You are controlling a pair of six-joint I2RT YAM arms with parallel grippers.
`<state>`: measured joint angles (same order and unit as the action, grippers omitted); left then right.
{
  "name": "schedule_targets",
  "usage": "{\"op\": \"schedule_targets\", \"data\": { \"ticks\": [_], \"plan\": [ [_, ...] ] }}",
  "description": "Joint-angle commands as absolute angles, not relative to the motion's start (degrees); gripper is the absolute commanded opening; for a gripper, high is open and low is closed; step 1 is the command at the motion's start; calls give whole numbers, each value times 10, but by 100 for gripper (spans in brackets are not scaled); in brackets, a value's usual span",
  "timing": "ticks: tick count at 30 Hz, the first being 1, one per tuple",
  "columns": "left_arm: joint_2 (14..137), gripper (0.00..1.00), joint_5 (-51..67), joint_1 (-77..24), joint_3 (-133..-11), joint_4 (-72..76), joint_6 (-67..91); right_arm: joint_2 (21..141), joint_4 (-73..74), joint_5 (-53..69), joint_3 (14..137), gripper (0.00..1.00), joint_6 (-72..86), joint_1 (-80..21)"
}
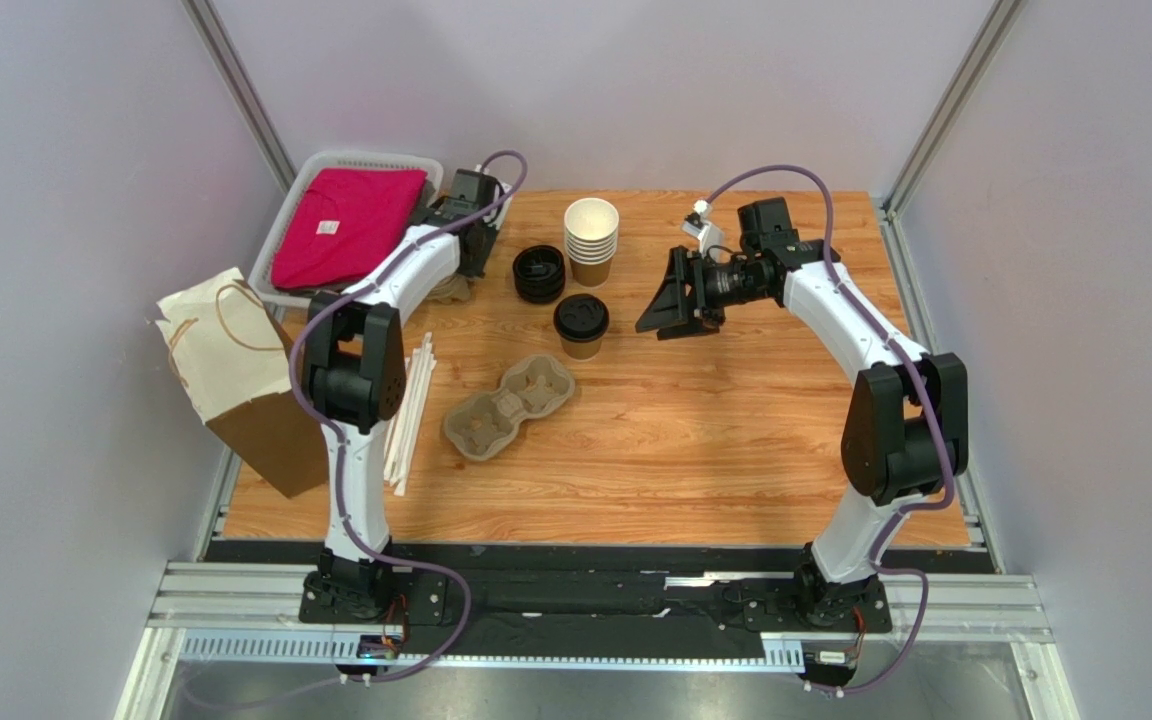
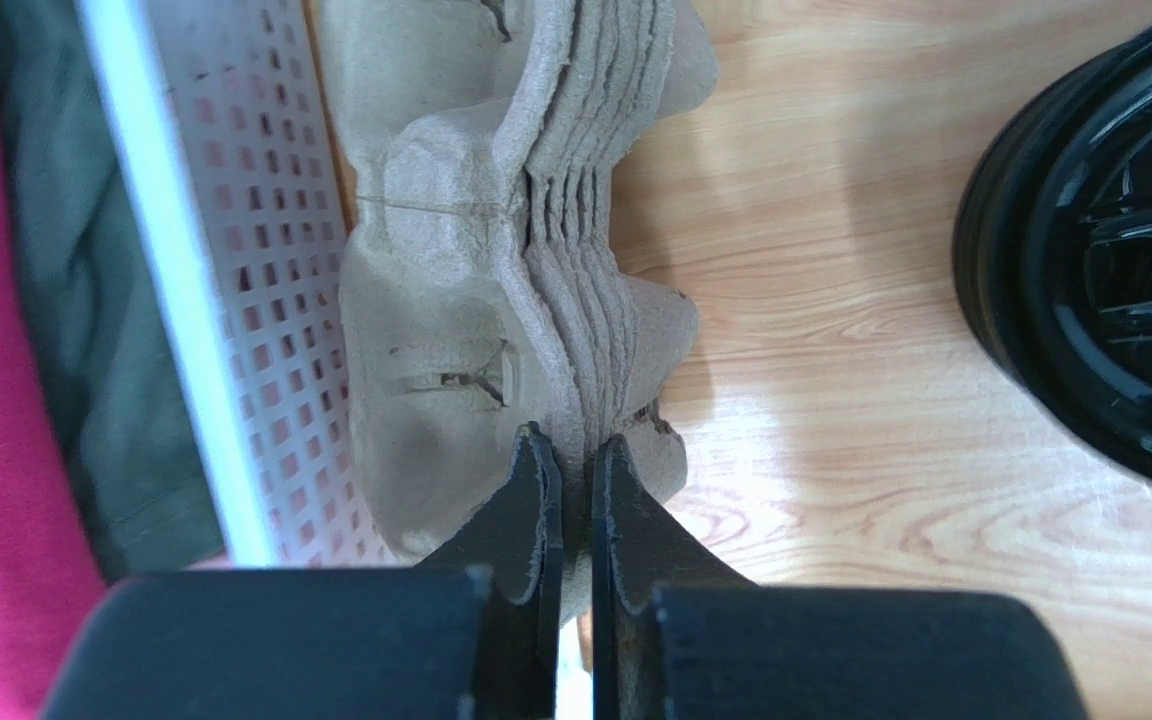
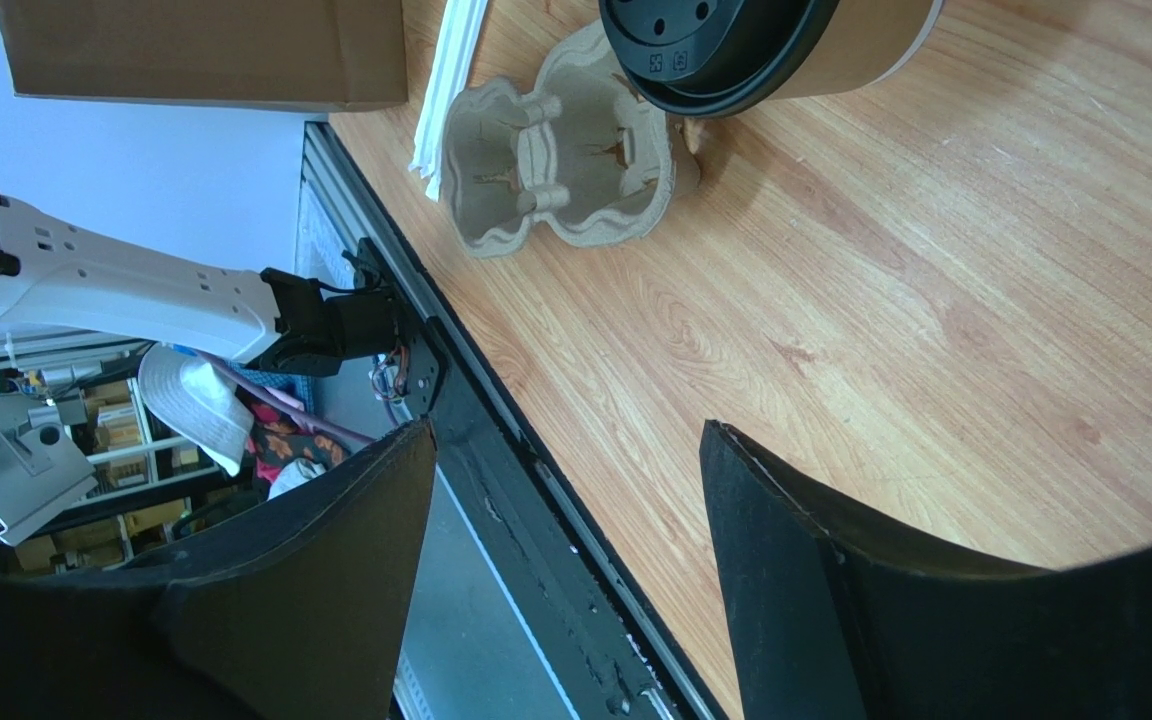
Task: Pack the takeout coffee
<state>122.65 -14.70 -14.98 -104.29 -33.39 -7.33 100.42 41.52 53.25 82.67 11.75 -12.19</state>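
The takeout coffee [image 1: 582, 323], a brown paper cup with a black lid, stands upright mid-table, just above a single pulp cup carrier [image 1: 509, 405]. It also shows at the top of the right wrist view [image 3: 778, 45]. My right gripper [image 1: 668, 308] is open and empty, just right of the coffee and apart from it; its jaws [image 3: 567, 435] stand wide. My left gripper [image 1: 458, 282] is at the back left beside the basket. In the left wrist view it [image 2: 575, 443] is shut on the edge of a stack of pulp cup carriers [image 2: 537, 255].
A stack of lidless cups [image 1: 591, 240] and a pile of black lids [image 1: 539, 275] stand behind the coffee. A white basket [image 1: 297, 188] holds a red cloth. A brown paper bag [image 1: 244, 383] stands at the left edge, with white straws [image 1: 414, 405] beside it.
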Motion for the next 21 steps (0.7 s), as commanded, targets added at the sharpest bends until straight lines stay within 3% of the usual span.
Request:
{"op": "schedule_targets", "data": {
  "ticks": [1, 2, 3, 4, 8, 17, 21],
  "plan": [
    [1255, 18, -222, -170, -1049, -311, -90, 1004, 404, 541, 846, 69, 120, -120],
    [1255, 25, -218, -172, -1044, -312, -91, 1003, 406, 539, 845, 69, 118, -120],
    [1252, 45, -214, -174, -1042, -314, -91, 1001, 405, 539, 845, 70, 116, -120],
    [1248, 53, -208, -178, -1042, -316, -91, 1000, 407, 539, 846, 70, 117, -120],
    [1209, 71, -158, -178, -1045, -338, -83, 996, 415, 539, 858, 70, 112, -120],
    [1067, 93, -67, -175, -1146, -473, -112, 985, 454, 536, 939, 73, 75, -91],
    [988, 95, 30, -144, -1188, -548, -98, 967, 460, 528, 943, 74, 63, -69]
  ]
}}
